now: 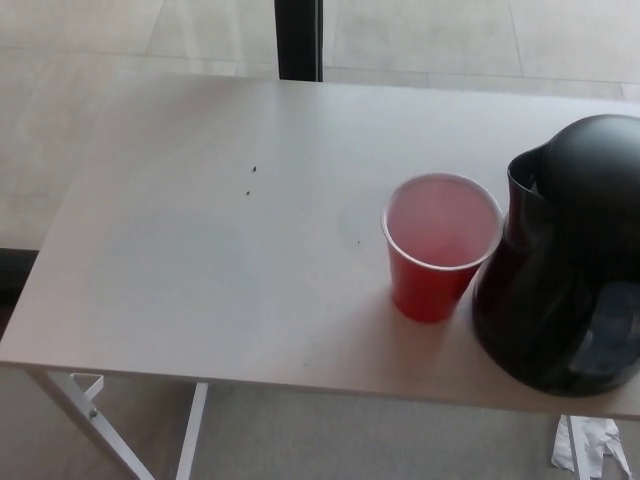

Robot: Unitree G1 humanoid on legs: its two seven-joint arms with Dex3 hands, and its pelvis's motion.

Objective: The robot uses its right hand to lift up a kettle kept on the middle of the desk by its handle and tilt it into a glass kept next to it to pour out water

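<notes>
A black kettle (pixel 565 255) stands upright at the right edge of the head view, its spout facing left toward a red plastic cup (pixel 438 246). The cup stands upright right beside the kettle, almost touching it, and its inside looks pale pink. Both rest on a white desk (pixel 200 250). The kettle's right side and handle are cut off by the picture's edge. Neither of my hands shows in this view.
A dark vertical post (pixel 298 38) rises behind the desk's far edge. White desk legs (pixel 90 410) show below the near edge at the left. A crumpled white scrap (pixel 588 445) lies on the floor at the lower right. Two small dark specks (pixel 250 180) mark the desktop.
</notes>
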